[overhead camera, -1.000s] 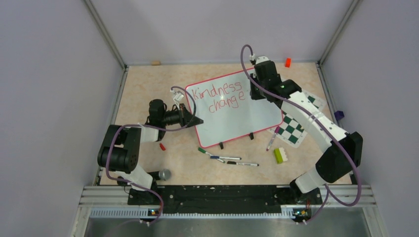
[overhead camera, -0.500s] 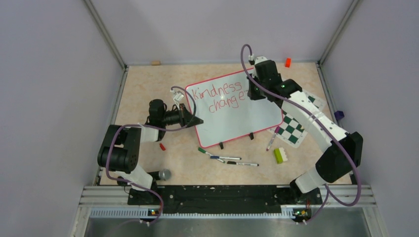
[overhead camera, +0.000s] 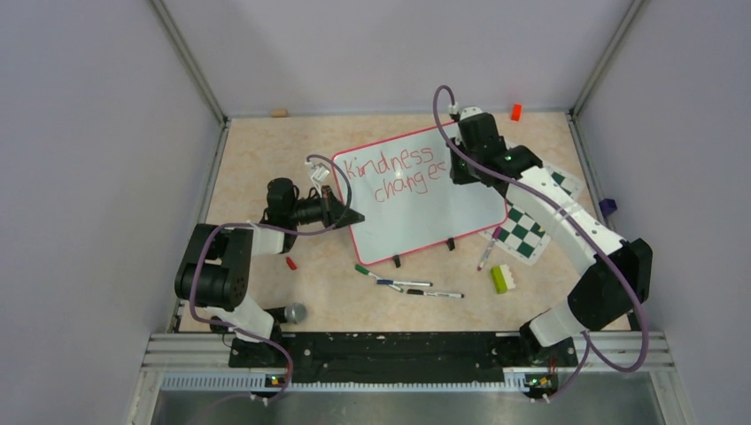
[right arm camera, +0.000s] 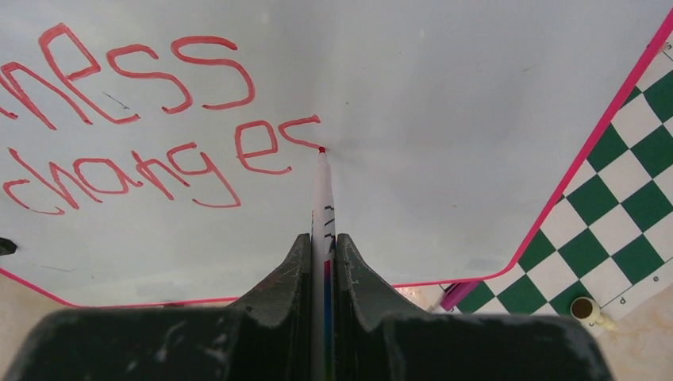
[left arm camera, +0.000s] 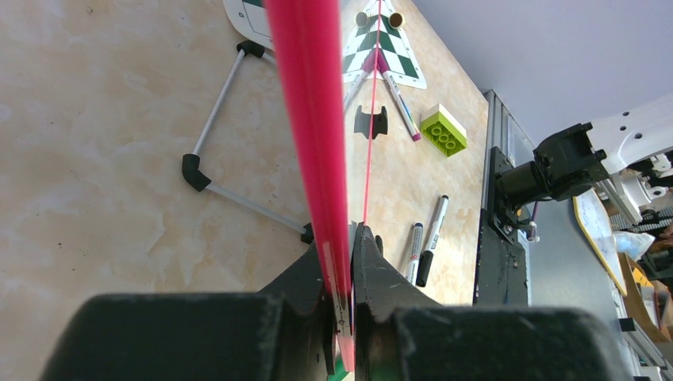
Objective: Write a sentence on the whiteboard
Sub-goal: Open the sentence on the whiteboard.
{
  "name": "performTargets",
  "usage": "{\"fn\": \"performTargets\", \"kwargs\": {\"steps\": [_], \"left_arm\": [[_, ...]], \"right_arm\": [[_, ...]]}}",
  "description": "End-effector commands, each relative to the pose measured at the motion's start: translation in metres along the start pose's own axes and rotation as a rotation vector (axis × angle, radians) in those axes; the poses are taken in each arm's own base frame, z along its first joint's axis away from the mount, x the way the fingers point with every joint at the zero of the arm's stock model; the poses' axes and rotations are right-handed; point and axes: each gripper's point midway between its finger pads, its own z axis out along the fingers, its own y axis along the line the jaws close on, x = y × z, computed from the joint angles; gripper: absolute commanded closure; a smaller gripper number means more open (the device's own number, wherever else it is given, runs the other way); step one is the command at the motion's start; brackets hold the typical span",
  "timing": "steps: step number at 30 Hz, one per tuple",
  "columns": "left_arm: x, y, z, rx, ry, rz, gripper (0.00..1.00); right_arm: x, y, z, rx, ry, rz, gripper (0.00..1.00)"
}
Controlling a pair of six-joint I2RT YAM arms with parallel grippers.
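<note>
The whiteboard stands tilted mid-table, white with a red-pink frame and two black clip feet. The sentence in red reads "Kindness" and below it "changes", with the last s only part drawn. My left gripper is shut on the whiteboard's left frame edge. My right gripper is shut on a white marker whose red tip touches the board at the end of the last letter.
A green-and-white chess mat lies right of the board, with a pink-capped marker and a green brick near it. Several markers lie in front of the board. A small red piece and an orange block lie apart.
My right gripper has moved the marker a little to the right and added the start of an s after "change". The left gripper has held still on the board.
</note>
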Motion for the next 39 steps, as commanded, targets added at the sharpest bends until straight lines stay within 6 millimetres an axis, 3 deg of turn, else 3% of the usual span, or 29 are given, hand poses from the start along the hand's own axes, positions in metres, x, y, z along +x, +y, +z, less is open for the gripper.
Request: {"fn": "performTargets", "kwargs": {"steps": [1, 12, 19, 23, 29, 39], "left_arm": [[0.026, 0.046, -0.004, -0.200, 0.017, -0.013, 1.00], [0.026, 0.046, -0.004, -0.200, 0.017, -0.013, 1.00], [0.026, 0.046, -0.004, -0.200, 0.017, -0.014, 1.00], [0.026, 0.046, -0.004, -0.199, 0.016, -0.014, 1.00], [0.026, 0.046, -0.004, -0.197, 0.015, -0.016, 1.00], [0.026, 0.046, -0.004, -0.196, 0.015, -0.016, 1.00]], "right_arm": [[-0.004, -0.016, -0.005, 0.054, -0.028, 0.018, 1.00], [0.006, -0.002, -0.006, -0.036, 0.005, 0.009, 1.00], [-0.009, 0.005, -0.033, -0.091, -0.060, 0.031, 1.00], [-0.007, 0.011, -0.046, -0.137, -0.067, 0.042, 1.00], [0.012, 0.038, -0.054, -0.273, -0.058, 0.068, 1.00], [0.048, 0.068, -0.059, -0.220, -0.177, 0.077, 1.00]]}}
